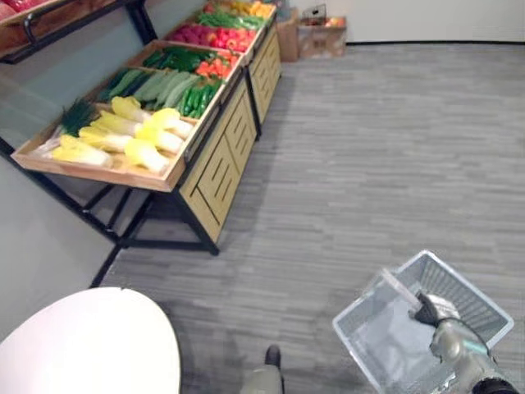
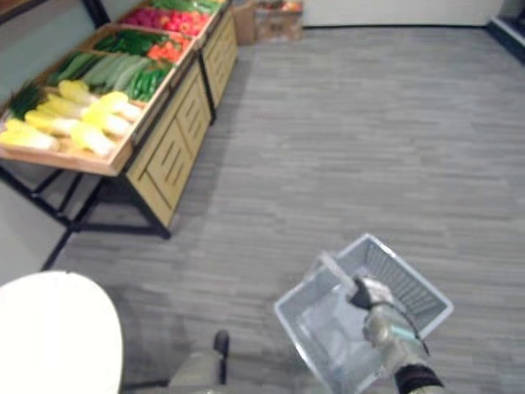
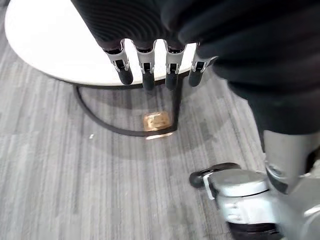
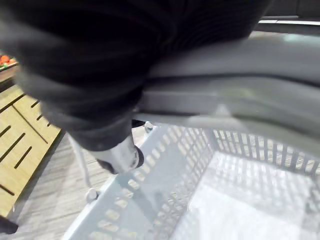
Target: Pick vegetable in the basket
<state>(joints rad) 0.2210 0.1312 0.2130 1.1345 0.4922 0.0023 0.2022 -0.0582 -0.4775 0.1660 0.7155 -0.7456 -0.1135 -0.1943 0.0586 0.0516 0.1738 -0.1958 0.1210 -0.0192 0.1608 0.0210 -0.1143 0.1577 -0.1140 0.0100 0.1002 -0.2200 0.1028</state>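
Note:
A grey mesh basket hangs at the lower right, above the floor, and its inside holds nothing. My right hand is shut on the basket's handle. The vegetables lie on a slanted wooden display stand at the upper left, well away from the basket: pale yellow cabbages nearest, then cucumbers, green peppers and red vegetables further back. My left hand hangs with straight fingers over the edge of a white round table, holding nothing.
The white round table stands at the lower left, close to the stand's black metal legs. Cardboard boxes sit against the far wall. Grey striped floor stretches between the stand and the basket.

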